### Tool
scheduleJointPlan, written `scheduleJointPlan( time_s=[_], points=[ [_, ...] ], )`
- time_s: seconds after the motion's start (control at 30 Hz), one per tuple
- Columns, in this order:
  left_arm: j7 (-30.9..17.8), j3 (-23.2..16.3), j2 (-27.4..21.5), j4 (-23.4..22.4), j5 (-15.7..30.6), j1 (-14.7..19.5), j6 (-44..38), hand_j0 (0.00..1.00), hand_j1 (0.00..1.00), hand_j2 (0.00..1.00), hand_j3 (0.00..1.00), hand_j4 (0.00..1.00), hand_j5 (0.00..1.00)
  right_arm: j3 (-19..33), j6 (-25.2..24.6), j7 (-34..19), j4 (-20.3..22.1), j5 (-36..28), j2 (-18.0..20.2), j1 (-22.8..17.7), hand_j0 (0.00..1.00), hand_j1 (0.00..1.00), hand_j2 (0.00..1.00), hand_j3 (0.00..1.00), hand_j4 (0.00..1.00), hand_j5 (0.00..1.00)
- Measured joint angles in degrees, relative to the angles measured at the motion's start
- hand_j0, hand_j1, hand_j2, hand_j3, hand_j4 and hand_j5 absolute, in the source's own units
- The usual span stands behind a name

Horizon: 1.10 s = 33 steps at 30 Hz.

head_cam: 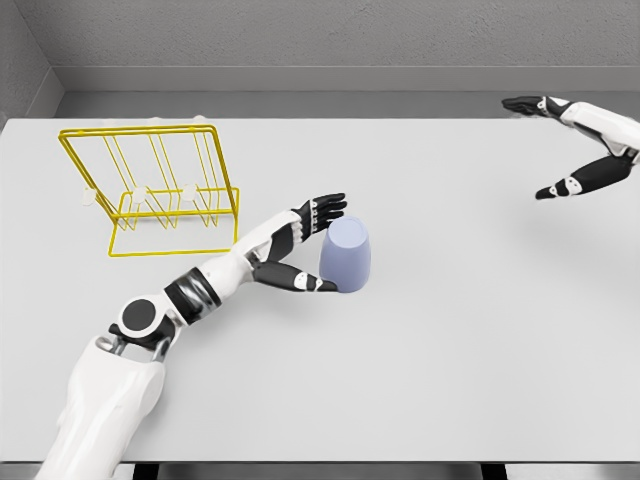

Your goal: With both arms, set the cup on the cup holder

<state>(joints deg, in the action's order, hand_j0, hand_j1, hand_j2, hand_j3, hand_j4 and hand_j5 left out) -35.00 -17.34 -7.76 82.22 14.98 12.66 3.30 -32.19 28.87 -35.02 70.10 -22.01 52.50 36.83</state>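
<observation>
The left hand (305, 245) is nearest. Its fingers are spread wide, with the thumb low and the other fingers high, and the cup (346, 256) sits just to its right, in the gap between them. The hand looks like it touches the cup but does not hold it yet. The cup stands on the white surface (450, 350) near the middle, with its long side going up and down. The yellow holder (150, 190) stands farther back on the left. The right hand (560, 140) hangs far off at the back right, spread and holding nothing.
</observation>
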Motion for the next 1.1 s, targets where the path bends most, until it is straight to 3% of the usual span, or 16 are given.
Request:
scheduleJointPlan(
  time_s=[0.5,0.97,1.1],
  points=[
    [0.0,0.05,0.51,-2.88,-0.15,0.97,-0.26,1.0,1.0,1.0,1.0,1.0,1.0,-2.76,0.02,0.0,0.01,0.01,-0.36,-0.09,1.0,1.0,1.0,1.0,1.0,1.0],
    [0.0,-1.13,2.04,-3.34,-0.4,1.23,-0.42,1.0,1.0,1.0,1.0,1.0,1.0,-5.8,0.07,0.0,0.97,0.01,0.51,2.29,1.0,1.0,1.0,1.0,1.0,1.0],
    [0.03,-1.12,2.25,-3.28,-0.84,1.23,-0.42,0.88,0.88,0.88,0.88,0.88,0.88,-6.4,-0.04,0.0,1.03,0.02,0.85,2.29,1.0,1.0,1.0,1.0,1.0,1.0]
  ],
)
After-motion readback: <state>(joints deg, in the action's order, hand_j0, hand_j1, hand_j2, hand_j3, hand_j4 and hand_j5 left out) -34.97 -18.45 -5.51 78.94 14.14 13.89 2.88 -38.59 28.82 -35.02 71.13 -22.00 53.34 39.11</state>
